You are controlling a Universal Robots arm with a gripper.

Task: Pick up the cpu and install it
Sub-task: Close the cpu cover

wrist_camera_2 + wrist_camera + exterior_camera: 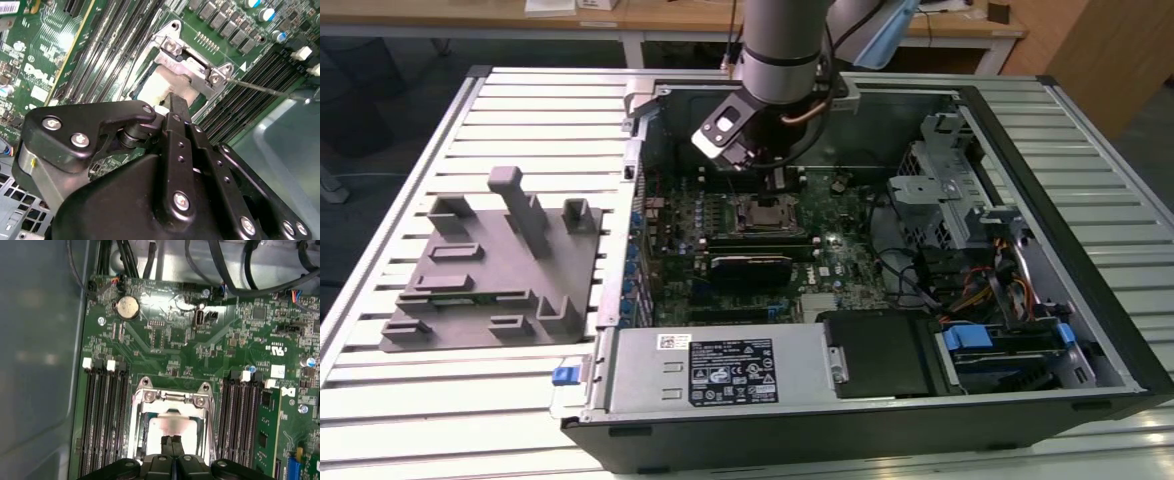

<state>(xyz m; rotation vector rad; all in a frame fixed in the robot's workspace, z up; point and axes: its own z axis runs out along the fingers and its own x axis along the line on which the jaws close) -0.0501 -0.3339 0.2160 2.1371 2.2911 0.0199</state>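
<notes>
The first wrist view is showing the cpu lying flat inside the metal socket frame on the green motherboard, between two rows of long black memory slots. The pincer is hanging right over the cpu's pale top. Its two thin fingers are pressing together with nothing showing between them, so it is not holding anything. I cannot tell if the tips are touching the cpu or floating just above it. In the exterior view the arm is reaching down into the open computer case, which is sitting on the slatted bench beside a grey holder block. I think the cpu is sitting in its place, but I cannot tell if it is lying all the way down. If the closed tips are pushing on one side, the cpu could be tipping up and the tiny pins under it could be bending. If the tips are sliding, they could be scratching the shiny top or bumping the frame.
</notes>
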